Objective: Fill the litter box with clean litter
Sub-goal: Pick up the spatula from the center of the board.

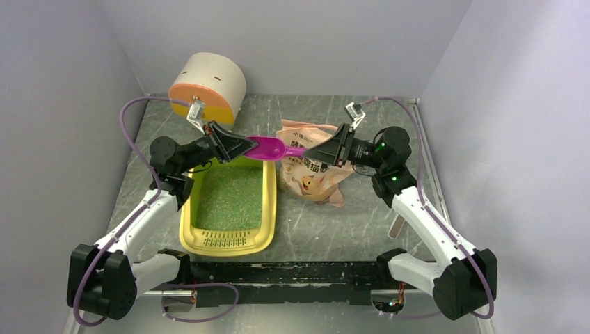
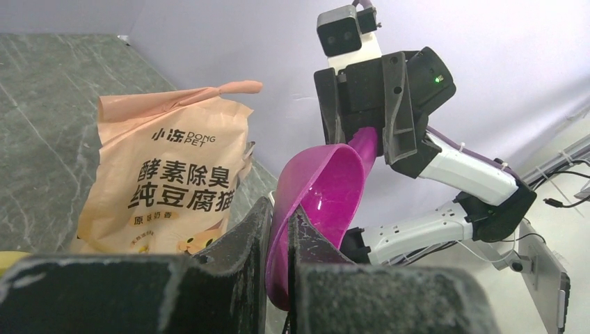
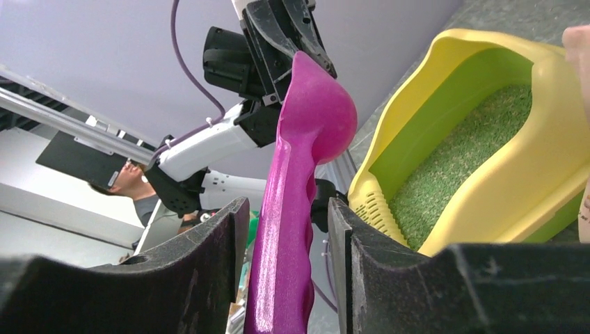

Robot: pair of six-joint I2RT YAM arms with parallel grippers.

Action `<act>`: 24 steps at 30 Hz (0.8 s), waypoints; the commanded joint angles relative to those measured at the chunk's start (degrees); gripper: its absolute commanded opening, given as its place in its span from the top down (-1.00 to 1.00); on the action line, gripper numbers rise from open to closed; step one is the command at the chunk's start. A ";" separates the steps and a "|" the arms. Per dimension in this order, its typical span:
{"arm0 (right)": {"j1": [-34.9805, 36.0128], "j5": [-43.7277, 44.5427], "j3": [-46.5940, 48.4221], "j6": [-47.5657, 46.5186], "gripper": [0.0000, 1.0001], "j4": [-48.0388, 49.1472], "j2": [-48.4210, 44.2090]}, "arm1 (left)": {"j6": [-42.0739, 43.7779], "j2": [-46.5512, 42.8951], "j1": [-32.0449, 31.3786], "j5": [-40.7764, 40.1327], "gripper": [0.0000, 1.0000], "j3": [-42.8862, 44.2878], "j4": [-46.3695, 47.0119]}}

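Note:
The yellow litter box [image 1: 270, 209] lies at the left of the table, and green clean litter [image 1: 233, 198] covers its floor. Above its far end a magenta scoop [image 1: 268, 148] hangs level between both arms. My left gripper [image 1: 245, 146] is shut on the rim of the scoop's bowl [image 2: 323, 188]. My right gripper [image 1: 311, 151] stands around the scoop's handle [image 3: 285, 229], with a gap showing on each side of it. The litter box [image 3: 417, 104] and its clean litter [image 3: 466, 153] also show in the right wrist view.
A pink-beige printed bag [image 1: 313, 174] stands just right of the litter box, under my right gripper. A white cylinder with an orange end [image 1: 209, 83] sits at the back left. Grey walls close in the table on the left, back and right.

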 commanded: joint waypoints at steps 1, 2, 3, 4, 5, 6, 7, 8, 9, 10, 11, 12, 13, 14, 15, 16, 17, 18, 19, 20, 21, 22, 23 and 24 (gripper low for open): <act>0.38 2.27 1.93 -0.17 0.03 2.38 0.32 | 0.42 -1.26 -0.78 -0.18 0.91 1.14 2.57; 0.36 1.77 2.45 0.04 0.03 2.26 0.99 | 1.30 -1.61 -0.86 -0.32 0.90 1.47 1.40; 0.45 1.66 2.62 0.48 0.03 2.24 1.43 | 2.29 -1.87 -0.94 -0.49 0.90 1.84 0.03; 0.45 1.93 2.61 0.85 0.03 2.05 1.62 | 3.22 -1.98 -1.03 -0.49 0.91 2.27 -1.37; 0.52 2.14 2.48 0.86 0.03 2.17 1.55 | 3.79 -2.02 -1.12 -0.19 0.90 2.56 -2.05; 0.66 2.25 2.20 0.79 0.05 2.31 1.36 | 3.95 -2.14 -1.14 -0.18 0.91 2.71 -2.28; 0.71 2.45 2.14 0.71 0.08 2.14 1.11 | 4.06 -2.36 -1.14 -0.62 0.91 2.65 -2.64; 0.74 2.81 2.13 0.51 0.10 1.63 0.89 | 4.25 -2.51 -1.14 -1.21 0.91 2.65 -2.97; 0.80 3.07 2.20 0.37 0.19 1.14 0.82 | 4.40 -2.54 -1.22 -1.50 0.91 2.65 -3.02; 0.80 2.86 2.28 0.39 0.25 0.87 0.95 | 4.29 -2.54 -1.23 -1.66 0.90 2.65 -2.78; 0.80 2.35 2.26 0.75 0.22 1.11 1.20 | 3.99 -2.29 -1.23 -1.71 0.90 2.51 -2.04; 0.89 1.96 2.11 1.22 0.12 1.63 1.46 | 3.55 -2.03 -1.23 -1.70 0.90 2.40 -1.25; 0.91 1.92 1.98 1.56 -0.02 1.92 1.54 | 3.14 -1.91 -1.24 -1.74 0.91 2.46 -0.73; 0.91 2.25 1.88 1.53 -0.16 1.82 1.48 | 3.03 -1.86 -1.29 -1.73 0.90 2.52 -0.63; 0.95 2.63 1.93 1.11 -0.25 1.28 1.36 | 3.22 -2.04 -1.32 -1.98 0.91 2.52 -0.82; 0.90 2.68 2.06 0.60 -0.24 0.83 1.28 | 3.56 -2.30 -1.32 -2.51 0.91 2.44 -1.16; 0.91 2.32 2.26 0.23 -0.15 0.61 1.21 | 3.61 -2.43 -1.32 -3.04 0.90 2.35 -1.38; 0.89 2.10 2.42 0.17 -0.08 0.43 1.27 | 3.51 -2.40 -1.32 -3.25 0.90 2.31 -1.09; 0.89 2.04 2.47 0.04 -0.01 0.32 1.28 | 3.36 -2.11 -1.36 -2.99 0.90 2.37 -0.63; 0.96 2.04 2.56 -0.17 0.07 0.24 1.28 | 3.33 -1.81 -1.40 -2.62 0.91 2.50 -0.54; 0.95 1.96 2.64 -0.33 0.13 0.08 1.33 | 3.44 -1.45 -1.41 -2.33 0.91 2.74 -0.61; 0.96 1.96 2.73 -0.44 0.23 0.05 1.44 | 3.49 -1.22 -1.36 -2.31 0.91 2.82 -0.76; 0.90 1.84 2.86 -0.41 0.30 0.22 1.58 | 3.41 -1.21 -1.48 -2.59 0.90 2.64 -0.43; 0.91 1.58 2.91 -0.30 0.31 0.41 1.84 | 3.27 -1.28 -1.49 -2.83 0.91 2.43 -0.04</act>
